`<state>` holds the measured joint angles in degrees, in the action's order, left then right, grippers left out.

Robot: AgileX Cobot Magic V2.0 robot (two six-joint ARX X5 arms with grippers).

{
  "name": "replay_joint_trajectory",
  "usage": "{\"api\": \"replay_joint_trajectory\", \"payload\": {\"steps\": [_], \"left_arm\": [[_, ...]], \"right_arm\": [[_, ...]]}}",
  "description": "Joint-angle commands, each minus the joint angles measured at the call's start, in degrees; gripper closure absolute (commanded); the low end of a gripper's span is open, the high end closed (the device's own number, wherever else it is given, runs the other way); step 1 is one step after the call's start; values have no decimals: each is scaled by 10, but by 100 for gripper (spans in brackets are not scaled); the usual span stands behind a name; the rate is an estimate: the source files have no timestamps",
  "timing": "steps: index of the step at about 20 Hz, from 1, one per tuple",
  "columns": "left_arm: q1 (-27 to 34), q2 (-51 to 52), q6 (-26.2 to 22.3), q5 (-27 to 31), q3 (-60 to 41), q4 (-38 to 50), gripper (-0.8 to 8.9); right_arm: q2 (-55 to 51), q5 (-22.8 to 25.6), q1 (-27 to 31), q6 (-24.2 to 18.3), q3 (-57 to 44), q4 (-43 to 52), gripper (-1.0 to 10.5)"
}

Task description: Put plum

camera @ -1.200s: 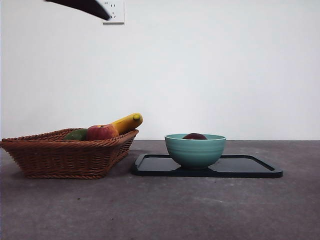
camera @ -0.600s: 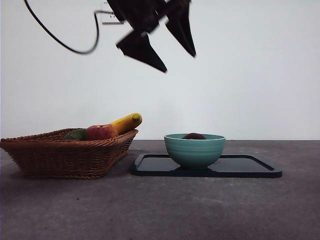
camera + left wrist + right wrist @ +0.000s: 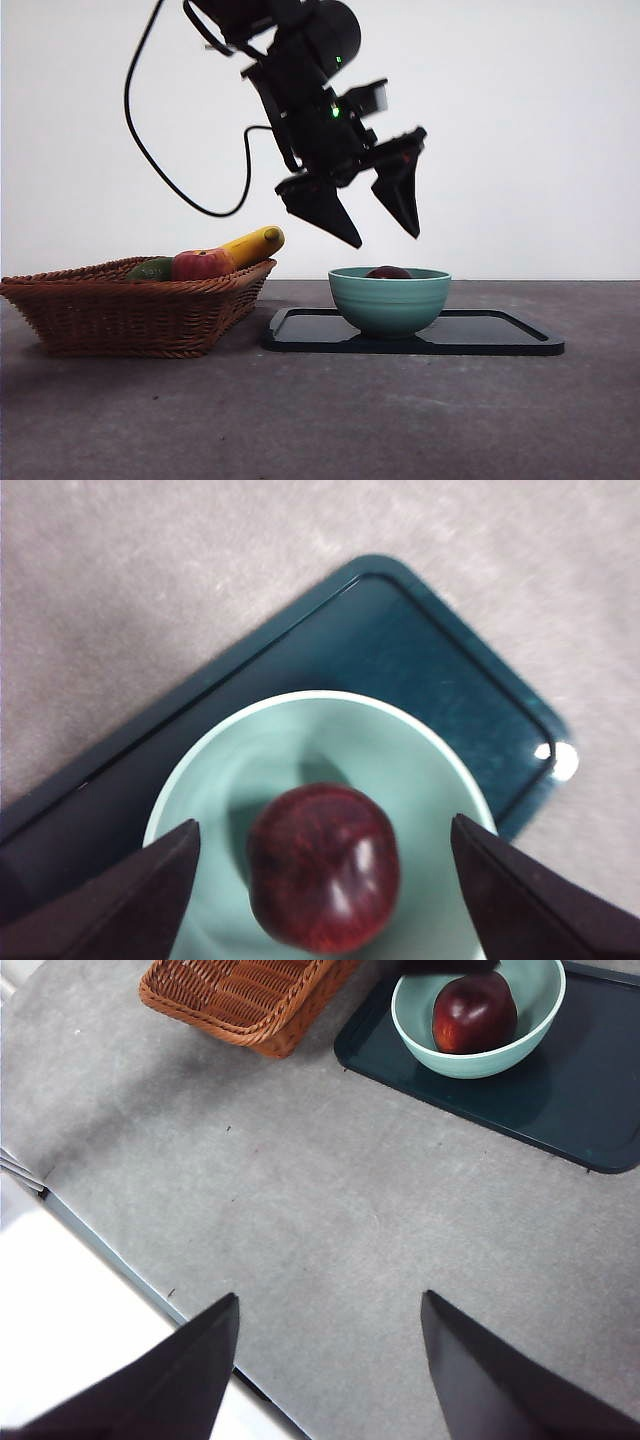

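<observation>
The dark maroon plum (image 3: 323, 867) lies in the pale green bowl (image 3: 420, 770), which stands on the dark tray (image 3: 500, 335). In the front view only the plum's top (image 3: 389, 272) shows over the bowl (image 3: 390, 300) rim. My left gripper (image 3: 383, 235) hangs open just above the bowl, its jaws spread either side of the plum with nothing between them. My right gripper (image 3: 330, 1360) is open, high over the bare table near its front edge, and sees the plum (image 3: 474, 1012) in the bowl (image 3: 470, 1060) from afar.
A wicker basket (image 3: 140, 305) stands left of the tray, holding a red-and-yellow apple (image 3: 203, 264), a banana (image 3: 255, 244) and a green fruit (image 3: 152, 269). Grey tabletop (image 3: 300, 1190) lies in front of the basket and tray. A black cable (image 3: 165, 170) trails from the left arm.
The left arm has swung down from the top of the picture and to the right, and now hangs just above the bowl. The plum, bowl and basket have not moved.
</observation>
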<state>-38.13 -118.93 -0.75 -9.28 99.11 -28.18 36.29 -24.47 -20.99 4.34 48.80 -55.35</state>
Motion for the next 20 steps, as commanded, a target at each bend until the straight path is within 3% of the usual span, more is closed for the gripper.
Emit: {"api": "replay_joint_trajectory", "payload": {"steps": [1, 20], "left_arm": [[-12, -25, -8, 7, 17, 12, 409], [-24, -61, -18, 29, 17, 1, 449]], "right_arm": [[2, -2, -3, 3, 4, 4, 658], [2, -2, -3, 8, 4, 4, 658]]}}
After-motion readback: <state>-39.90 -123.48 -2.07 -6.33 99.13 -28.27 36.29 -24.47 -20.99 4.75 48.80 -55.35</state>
